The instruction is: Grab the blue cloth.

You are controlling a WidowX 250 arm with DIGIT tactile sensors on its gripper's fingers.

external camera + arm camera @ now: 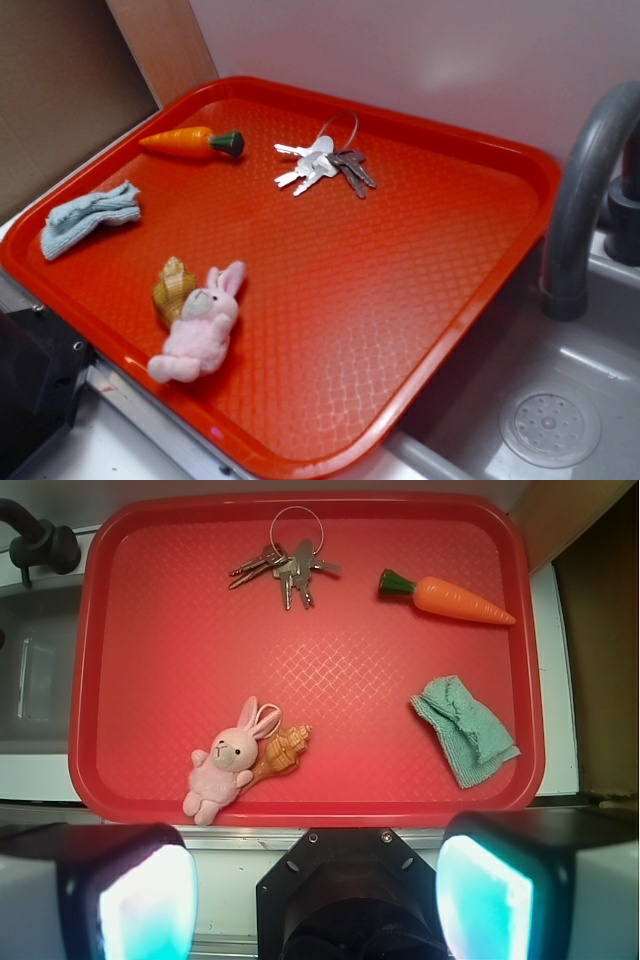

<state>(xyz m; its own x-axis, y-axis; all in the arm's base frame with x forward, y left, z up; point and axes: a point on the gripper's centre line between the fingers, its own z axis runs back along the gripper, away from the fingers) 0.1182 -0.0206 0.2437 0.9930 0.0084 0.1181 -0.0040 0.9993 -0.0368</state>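
Blue cloth [90, 218] [465, 729]: ribbed, rumpled; textured tray [380, 290] [350, 680].

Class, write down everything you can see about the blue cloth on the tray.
The blue cloth is a small pale blue-grey piece of ribbed, terry-like fabric, rumpled and loosely folded. It lies flat on the red tray close to one rim, between the toy carrot and the tray's near edge. Nothing touches it except the tray; the gripper is not on it.

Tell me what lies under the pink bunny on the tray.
A tan seashell lies partly under the pink bunny, poking out beside its ears and body. Beneath both is the red tray. The bunny's body covers part of the shell, and whatever else may lie beneath cannot be seen.
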